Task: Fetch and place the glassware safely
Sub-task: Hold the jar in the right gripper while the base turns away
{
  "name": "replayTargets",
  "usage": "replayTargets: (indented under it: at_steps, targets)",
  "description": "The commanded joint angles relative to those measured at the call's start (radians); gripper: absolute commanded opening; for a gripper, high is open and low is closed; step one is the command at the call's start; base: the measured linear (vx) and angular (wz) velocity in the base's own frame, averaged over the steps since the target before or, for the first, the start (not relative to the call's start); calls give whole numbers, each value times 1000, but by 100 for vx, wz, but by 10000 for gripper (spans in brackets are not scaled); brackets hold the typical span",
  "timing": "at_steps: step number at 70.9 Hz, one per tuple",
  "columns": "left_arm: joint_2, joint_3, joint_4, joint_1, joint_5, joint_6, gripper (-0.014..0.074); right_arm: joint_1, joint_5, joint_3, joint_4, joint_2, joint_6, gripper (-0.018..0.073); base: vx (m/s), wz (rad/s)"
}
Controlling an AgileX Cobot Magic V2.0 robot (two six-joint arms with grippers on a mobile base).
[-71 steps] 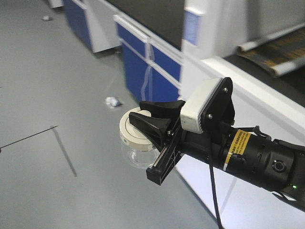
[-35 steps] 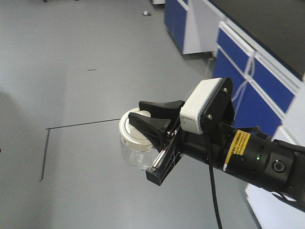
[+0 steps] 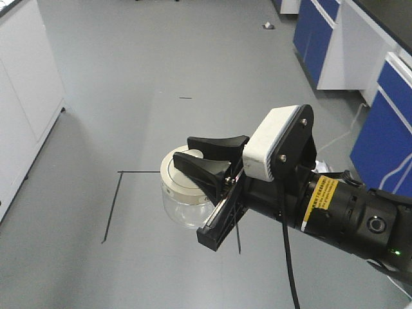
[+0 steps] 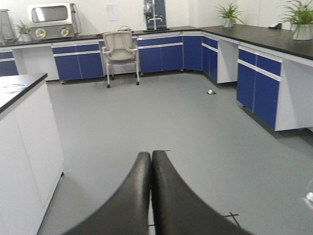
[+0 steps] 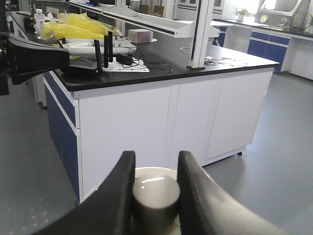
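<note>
My right gripper [image 3: 187,152] is closed on the knob [image 5: 155,195] of the lid [image 3: 172,182], so the jar [image 3: 182,207] hangs upright at its fingertips, in the air over the floor [image 3: 129,96]. I see nothing inside the jar. My left gripper [image 4: 150,169] is pressed fully together and holds nothing. A counter [image 5: 161,73] lies ahead of the right wrist. I judge this arm must place the jar, axis vertical, since only the lid is held.

Right claw [image 5: 155,169] grips the cream lid's knob [image 5: 155,198], lab bench [image 5: 146,112] beyond
</note>
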State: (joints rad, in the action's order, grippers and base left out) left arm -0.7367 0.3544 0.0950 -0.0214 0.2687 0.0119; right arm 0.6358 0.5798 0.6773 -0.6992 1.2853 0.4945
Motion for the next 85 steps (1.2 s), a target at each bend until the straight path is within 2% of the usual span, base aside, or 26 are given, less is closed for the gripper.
replayTargets:
  at_steps: [1, 56, 85]
  targets:
    - [4, 26, -10, -5, 71, 7, -7, -2, 84, 31, 28, -36, -3, -3, 25, 24]
    - [4, 26, -10, -5, 71, 7, -7, -2, 84, 31, 28, -36, -3, -3, 37, 7]
    - [4, 26, -10, -5, 71, 7, -7, -2, 84, 31, 28, -36, -3, -3, 38, 24]
